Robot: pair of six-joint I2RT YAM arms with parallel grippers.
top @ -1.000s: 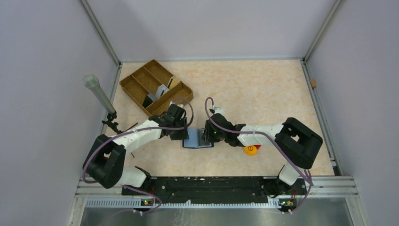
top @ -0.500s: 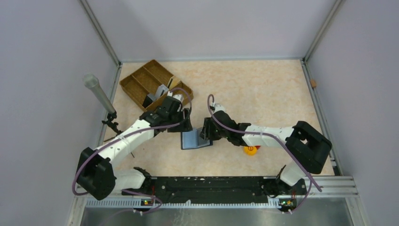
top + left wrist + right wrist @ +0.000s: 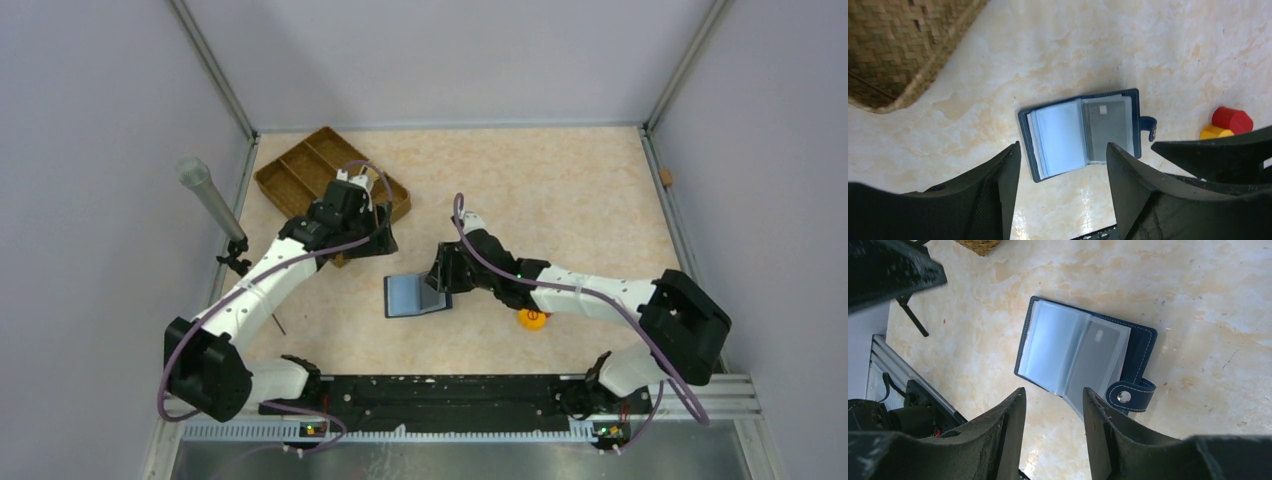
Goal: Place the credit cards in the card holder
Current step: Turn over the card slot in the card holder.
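Observation:
The card holder (image 3: 410,296) lies open on the table, navy outside with clear sleeves; it also shows in the left wrist view (image 3: 1080,134) and the right wrist view (image 3: 1083,352). One grey credit card (image 3: 1096,356) sits in its right-hand sleeve (image 3: 1108,126). Other cards are hidden. My left gripper (image 3: 382,238) is open and empty, raised up-left of the holder, by the tray; its jaws frame the holder from above (image 3: 1062,147). My right gripper (image 3: 441,281) is open and empty, just above the holder's right edge near the snap tab (image 3: 1053,390).
A brown woven divided tray (image 3: 298,168) stands at the back left, partly under the left arm (image 3: 898,45). Red and yellow round pieces (image 3: 533,319) lie right of the holder (image 3: 1230,119). A grey cylinder on a stand (image 3: 206,196) leans at the left wall.
My left arm has drawn back up and left from the holder to the tray. My right gripper has risen slightly. The holder now lies uncovered and open.

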